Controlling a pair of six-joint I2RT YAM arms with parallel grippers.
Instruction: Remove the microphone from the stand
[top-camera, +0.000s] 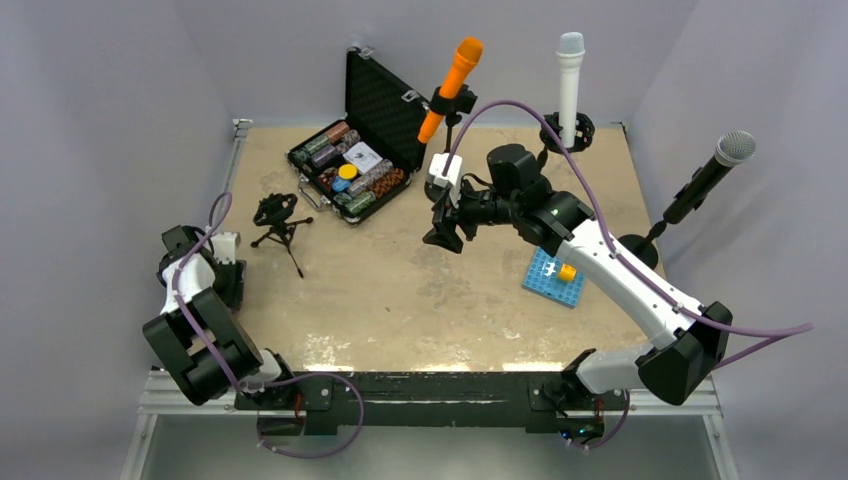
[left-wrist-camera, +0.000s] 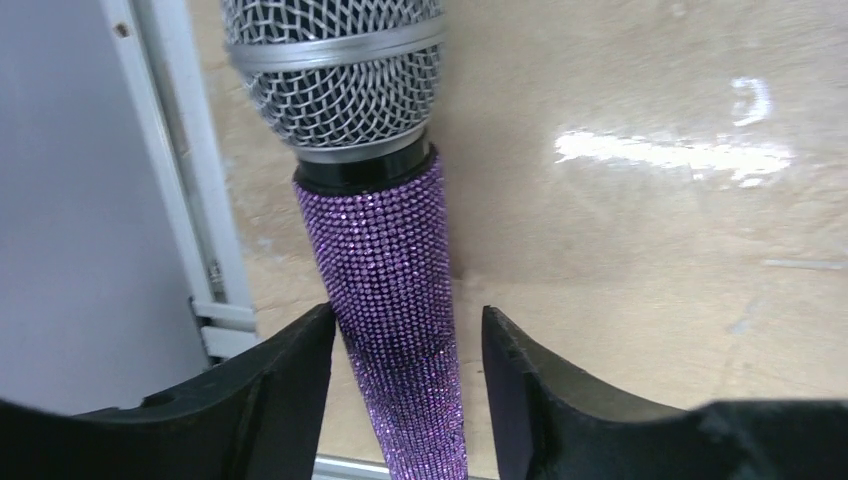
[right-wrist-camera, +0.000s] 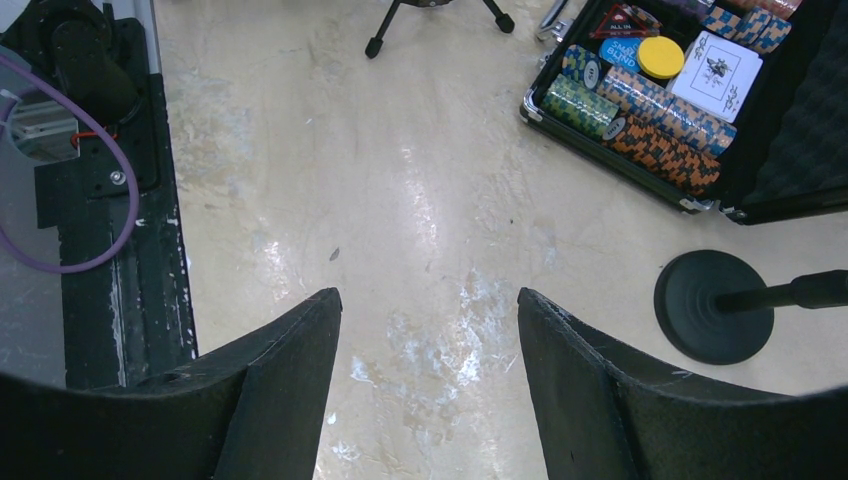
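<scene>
A purple glitter microphone (left-wrist-camera: 385, 250) with a silver mesh head lies between the fingers of my left gripper (left-wrist-camera: 408, 330). The left finger touches it and the right finger stands a little off it, so the jaws are open. In the top view the left gripper (top-camera: 228, 270) is at the table's left edge and hides this microphone. A small black tripod stand (top-camera: 280, 220) nearby is empty. An orange microphone (top-camera: 455, 85), a white one (top-camera: 570, 80) and a black one (top-camera: 715, 170) sit in stands at the back and right. My right gripper (top-camera: 443, 235) is open and empty above mid-table.
An open black case of poker chips (top-camera: 350, 170) lies at the back left. A blue baseplate with a yellow brick (top-camera: 553, 276) lies under the right arm. A round black stand base (right-wrist-camera: 712, 305) is right of the right gripper's fingers.
</scene>
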